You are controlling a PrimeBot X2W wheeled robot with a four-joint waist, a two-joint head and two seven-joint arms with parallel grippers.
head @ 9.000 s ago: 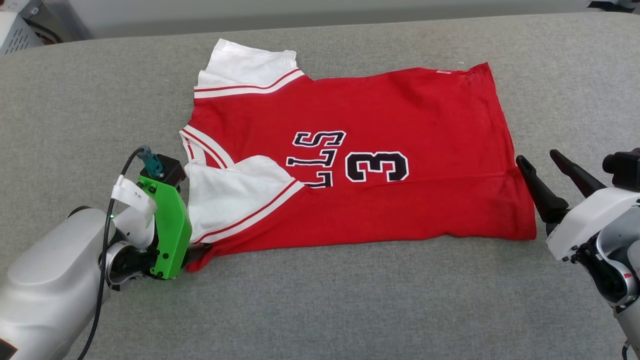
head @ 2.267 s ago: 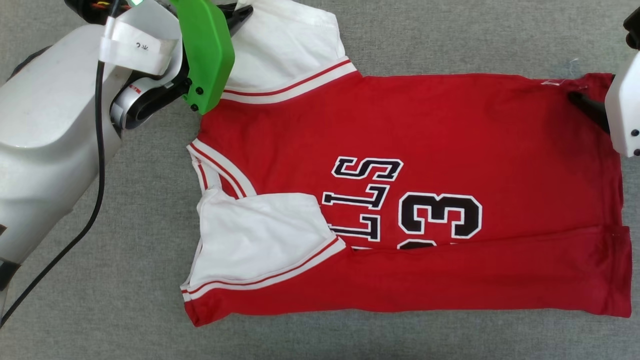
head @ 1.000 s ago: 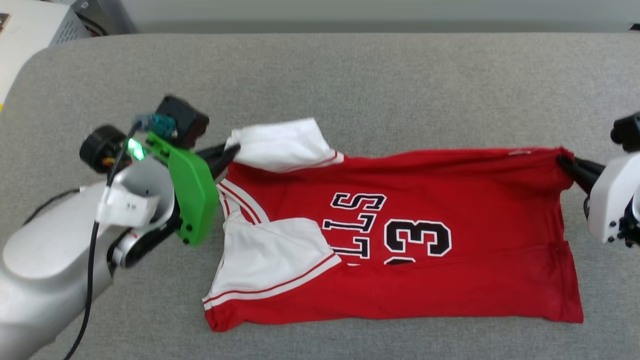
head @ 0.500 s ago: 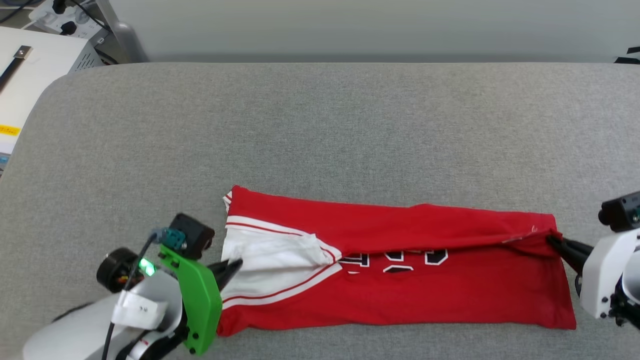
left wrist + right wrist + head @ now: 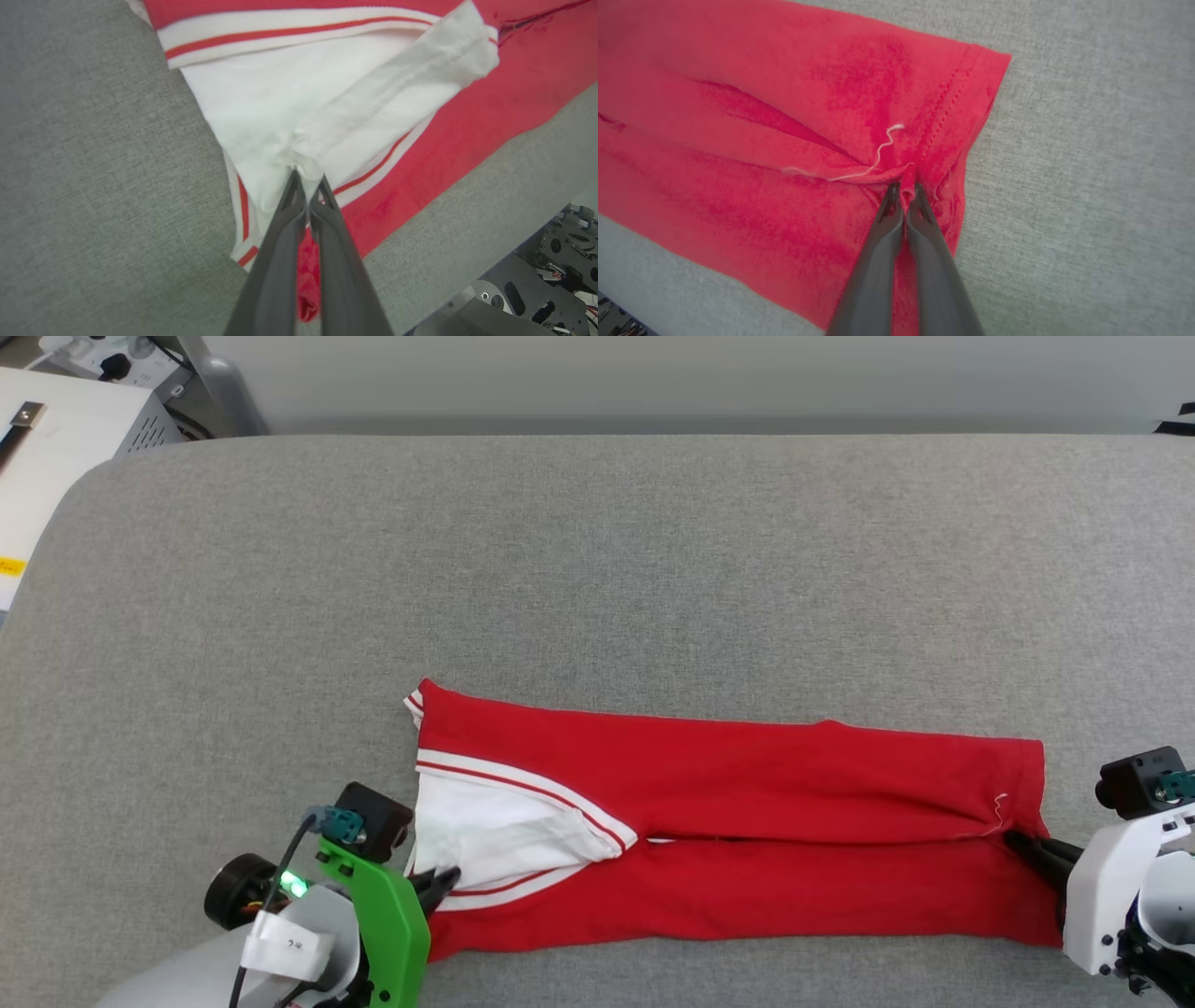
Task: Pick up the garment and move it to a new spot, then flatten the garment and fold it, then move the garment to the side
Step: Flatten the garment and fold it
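A red garment lies folded into a long band on the grey worktop, toward 6 o'clock in the head view, its far and near flaps meeting along a line through the middle. At the band's 9 o'clock end the left gripper is clamped tight on the white sleeve. At the 3 o'clock end the right gripper pinches the red hem, beside a loose white thread. A white box stands off the worktop at 10 o'clock.
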